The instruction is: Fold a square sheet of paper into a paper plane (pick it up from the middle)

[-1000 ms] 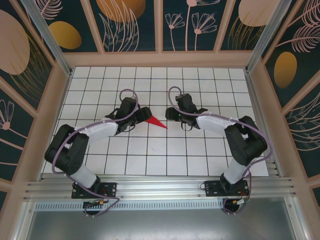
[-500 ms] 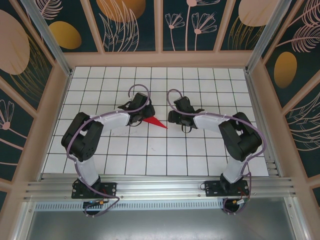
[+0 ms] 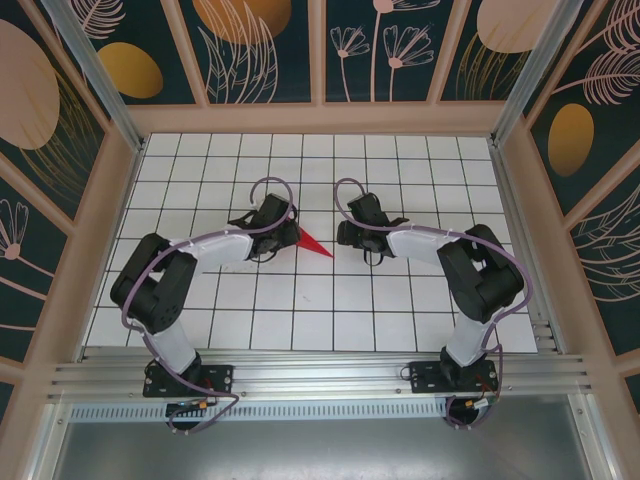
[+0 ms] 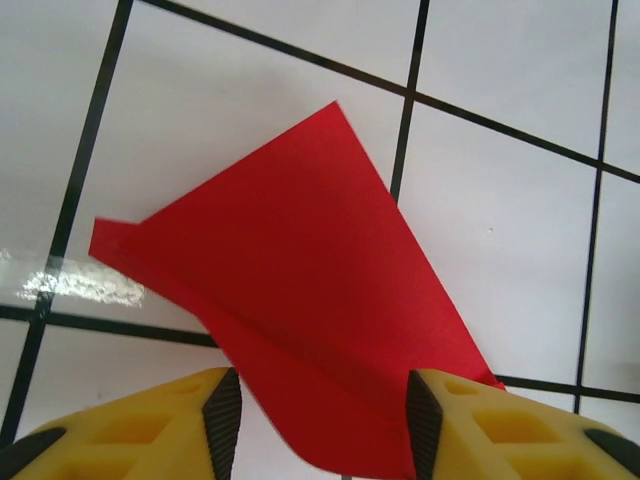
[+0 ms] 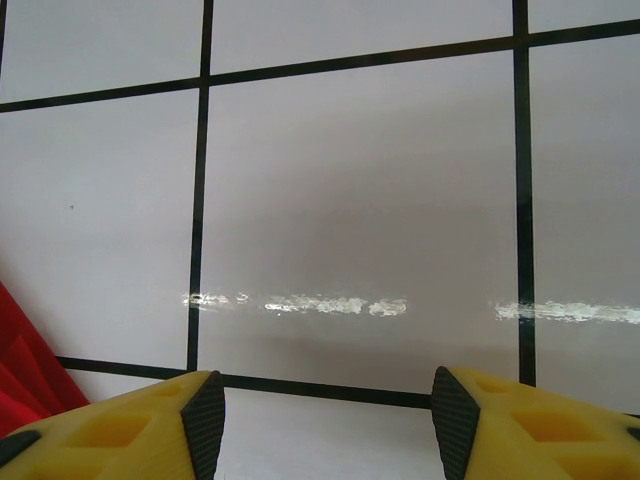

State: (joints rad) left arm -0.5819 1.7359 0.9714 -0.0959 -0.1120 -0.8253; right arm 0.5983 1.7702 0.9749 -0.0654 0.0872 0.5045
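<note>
The red paper (image 3: 317, 244) lies folded into a pointed wedge on the grid table, tip toward the right arm. In the left wrist view the red paper (image 4: 300, 300) spreads flat, creased, its near end curling up between my fingers. My left gripper (image 3: 289, 238) sits over the wedge's wide end; in its own view the left gripper (image 4: 322, 425) straddles that end, open, the right pad at the paper's edge and the left pad a little apart. My right gripper (image 3: 346, 235) hovers just right of the tip, and the right gripper (image 5: 327, 425) is open over bare tile, a corner of red paper (image 5: 20, 385) at lower left.
The white grid table (image 3: 330, 310) is ringed by wooden posts and patterned walls (image 3: 90, 200). Both arm bases stand on the metal rail (image 3: 320, 375) at the near edge.
My left arm has swung in over the wide end of the paper and its jaws have narrowed around it. The right gripper shifted slightly right, then held still.
</note>
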